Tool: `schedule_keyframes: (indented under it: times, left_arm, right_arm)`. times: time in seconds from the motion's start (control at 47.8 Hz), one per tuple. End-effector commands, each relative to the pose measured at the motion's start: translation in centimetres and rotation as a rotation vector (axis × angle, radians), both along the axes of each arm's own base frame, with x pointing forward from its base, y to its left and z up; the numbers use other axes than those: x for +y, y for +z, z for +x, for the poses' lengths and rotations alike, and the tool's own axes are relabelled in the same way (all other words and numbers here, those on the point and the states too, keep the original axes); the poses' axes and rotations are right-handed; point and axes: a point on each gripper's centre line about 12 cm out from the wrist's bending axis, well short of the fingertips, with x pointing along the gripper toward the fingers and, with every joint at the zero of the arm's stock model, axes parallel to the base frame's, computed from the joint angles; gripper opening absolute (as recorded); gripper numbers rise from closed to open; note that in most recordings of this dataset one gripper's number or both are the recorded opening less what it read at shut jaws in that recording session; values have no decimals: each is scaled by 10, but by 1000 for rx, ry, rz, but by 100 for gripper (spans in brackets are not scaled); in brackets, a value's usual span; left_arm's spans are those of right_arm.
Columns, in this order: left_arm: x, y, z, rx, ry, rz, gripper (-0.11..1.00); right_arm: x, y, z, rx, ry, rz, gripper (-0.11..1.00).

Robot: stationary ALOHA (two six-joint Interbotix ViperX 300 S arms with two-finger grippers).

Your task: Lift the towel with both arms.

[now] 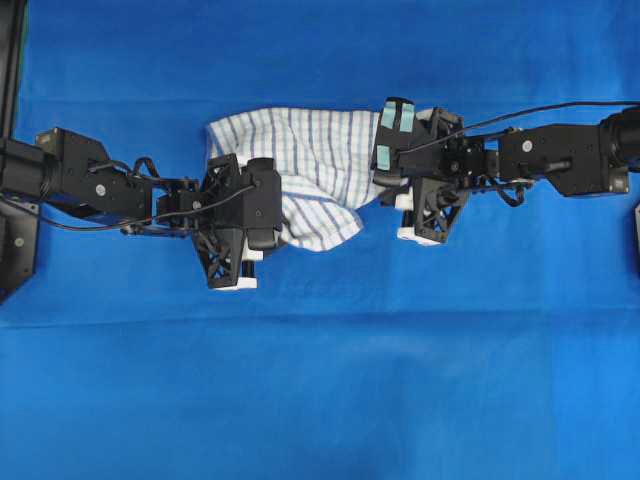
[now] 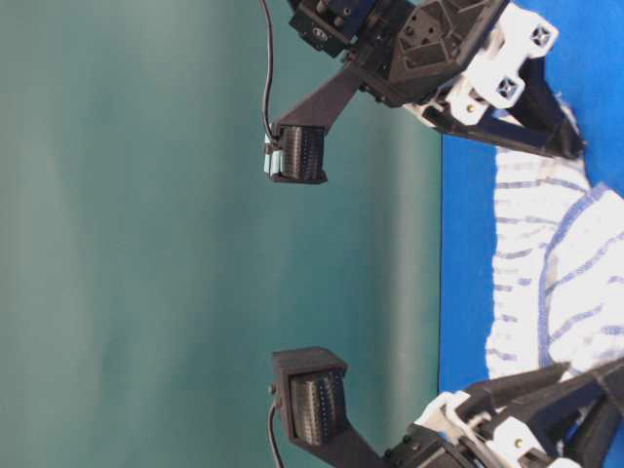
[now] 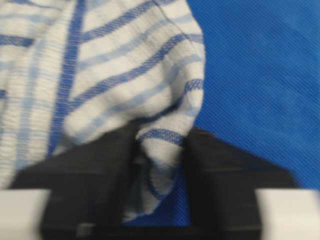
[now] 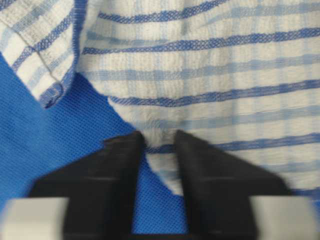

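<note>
The towel [image 1: 310,150], white with thin blue and grey stripes, lies crumpled on the blue table cover [image 1: 320,390] between the two arms. My left gripper [image 1: 262,212] sits at its lower left edge. In the left wrist view the left gripper [image 3: 160,137] is shut on a bunched fold of the towel [image 3: 125,60]. My right gripper [image 1: 398,172], with pale green tape patches, sits at the towel's right edge. In the right wrist view the right gripper [image 4: 160,135] pinches a tuft of the towel's [image 4: 225,65] edge. The towel [image 2: 546,263] still rests on the cover.
The blue cover spreads across the whole table in every direction. A black cable [image 1: 560,108] runs along the right arm. Black arm mounts [image 1: 15,190] stand at the left edge. A teal wall [image 2: 146,244] fills the table-level view.
</note>
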Motion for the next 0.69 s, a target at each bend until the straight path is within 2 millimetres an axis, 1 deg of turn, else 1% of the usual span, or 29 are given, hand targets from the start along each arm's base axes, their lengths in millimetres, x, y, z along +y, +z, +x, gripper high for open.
schedule_keyframes:
  times: [0.0, 0.042, 0.063, 0.251, 0.356, 0.419, 0.503, 0.524, 0.67]
  left_arm:
    - [1, 7, 4, -28, 2, 1, 11]
    - [2, 8, 5, -29, 6, 0, 4]
    - [2, 7, 4, -28, 5, 1, 3]
    - [3, 11, 3, -31, 9, 0, 3]
    - [3, 24, 2, -41, 8, 0, 3]
    - [3, 38, 0, -52, 9, -1, 3]
    - [3, 60, -2, -72, 9, -2, 3]
    - [3, 69, -4, -83, 9, -2, 3]
    - [2, 113, -14, -155, 6, -1, 3]
  right_arm:
    - [-4, 11, 6, -36, -5, -8, 18]
    - [-3, 10, 6, -34, -3, -8, 6]
    - [-4, 10, 6, -34, -5, -8, 2]
    - [-4, 12, 7, -39, -7, -7, 1]
    - [-5, 22, 8, -56, -13, -9, 1]
    - [-5, 33, 7, -69, -17, -13, 1]
    - [-5, 57, 6, -95, -26, -23, 1]
    - [-5, 63, 5, -102, -26, -26, 1]
    - [-4, 109, 0, -159, -37, -46, 1]
